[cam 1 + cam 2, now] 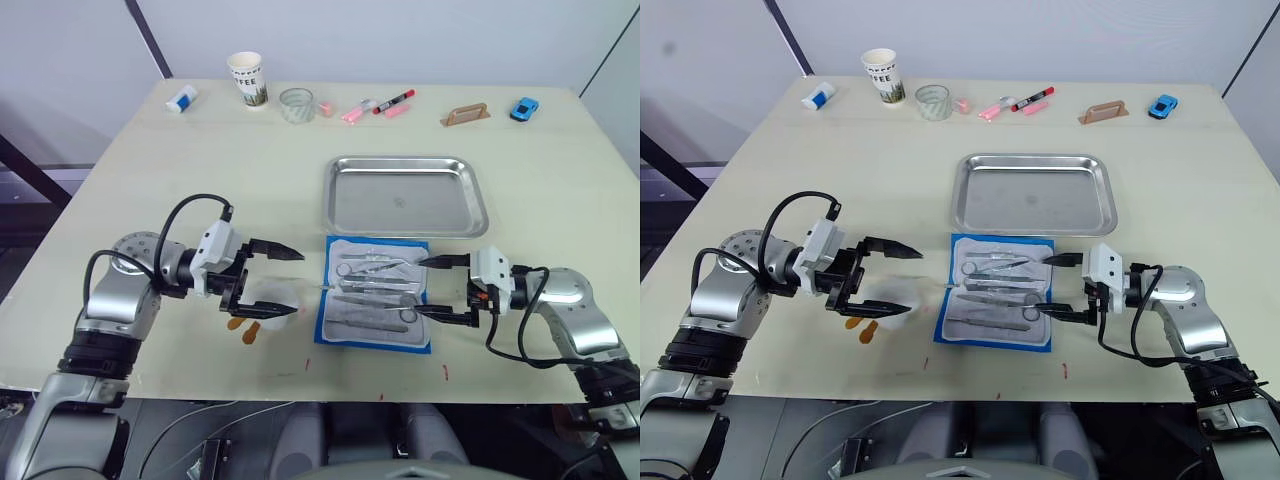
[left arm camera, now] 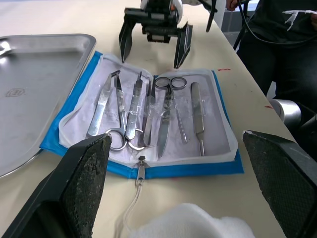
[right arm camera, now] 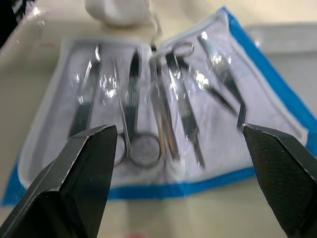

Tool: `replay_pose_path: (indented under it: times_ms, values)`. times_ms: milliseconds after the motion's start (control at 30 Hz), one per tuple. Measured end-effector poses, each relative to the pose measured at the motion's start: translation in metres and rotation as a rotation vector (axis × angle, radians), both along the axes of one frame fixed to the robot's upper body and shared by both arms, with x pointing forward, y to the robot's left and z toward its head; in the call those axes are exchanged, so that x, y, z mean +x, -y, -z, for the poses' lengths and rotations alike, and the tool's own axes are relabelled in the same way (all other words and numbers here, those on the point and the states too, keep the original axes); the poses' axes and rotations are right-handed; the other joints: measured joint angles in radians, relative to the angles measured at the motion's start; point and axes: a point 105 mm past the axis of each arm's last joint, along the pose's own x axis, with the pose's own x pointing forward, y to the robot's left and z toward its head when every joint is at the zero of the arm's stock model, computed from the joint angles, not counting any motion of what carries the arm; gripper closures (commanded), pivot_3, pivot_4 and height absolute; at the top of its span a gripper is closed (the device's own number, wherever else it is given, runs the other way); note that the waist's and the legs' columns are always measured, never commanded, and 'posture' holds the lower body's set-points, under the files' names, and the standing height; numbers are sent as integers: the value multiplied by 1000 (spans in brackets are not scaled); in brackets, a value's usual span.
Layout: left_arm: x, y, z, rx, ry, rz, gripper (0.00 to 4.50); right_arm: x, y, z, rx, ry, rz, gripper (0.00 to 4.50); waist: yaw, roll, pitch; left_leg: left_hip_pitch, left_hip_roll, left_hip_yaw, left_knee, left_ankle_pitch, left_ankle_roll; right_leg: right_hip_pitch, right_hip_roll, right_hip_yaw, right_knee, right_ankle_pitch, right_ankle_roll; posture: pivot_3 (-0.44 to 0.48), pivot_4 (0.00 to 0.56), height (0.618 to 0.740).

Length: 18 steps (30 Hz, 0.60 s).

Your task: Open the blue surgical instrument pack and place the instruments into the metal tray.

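Blue surgical instrument pack (image 1: pixel 373 292) lying open and flat on the pale counter (image 1: pixel 250 180), pale lining facing up, just in front of the metal tray (image 1: pixel 405 195) and almost touching its near rim. Resting inside on the lining, side by side: the instruments (image 2: pixel 148 111), silvery scissors and forceps with ring handles plus slim tweezers, none of them lifted. Sitting bare and shiny, nothing lying in the tray.

Hovering at the pack's right edge: right tool (image 1: pixel 437 289), black fingers spread wide and pointing toward the instruments, gripping nothing. Hanging to the left of the pack: left tool (image 1: pixel 281 281), also spread wide and gripping nothing, lower finger lying over a white plush toy (image 1: pixel 262 299) with orange feet, just beside the pack's left edge. Trailing from the pack's edge toward the toy: a zipper pull with a pale cord (image 2: pixel 136 184).

Standing along the far edge of the counter, well apart from the pack: a paper cup (image 1: pixel 247 78), a glass (image 1: pixel 296 104), pink and red markers (image 1: pixel 378 105), a small white-and-blue item (image 1: pixel 182 98), a tan wooden piece (image 1: pixel 465 114) and a blue toy car (image 1: pixel 524 108).
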Motion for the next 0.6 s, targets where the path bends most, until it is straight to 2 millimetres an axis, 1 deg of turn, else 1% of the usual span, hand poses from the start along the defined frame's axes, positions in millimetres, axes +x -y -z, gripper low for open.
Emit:
replay_pose_path:
  times_ms: [200,433,533,600]
  values:
    - [0,0,0,0,0,1,0,-2,-7,5,-4,-12,-22,116,0,0,0,0,0,0,0,0,0,0,0,0,0,0,0,0,150,740]
    - [0,0,0,1,0,2,0,-1,-5,6,-39,-2,-6,116,0,0,0,0,0,0,0,0,0,0,0,0,0,0,0,0,150,740]
    - [1,1,-2,0,9,6,0,4,-1,15,-60,-30,26,116,0,0,0,0,0,1,0,0,0,0,0,0,0,0,0,0,150,740]
    - [1,2,-3,0,17,9,0,6,-2,21,-74,-59,27,116,0,0,0,0,0,1,0,0,0,0,0,0,0,0,0,0,150,740]
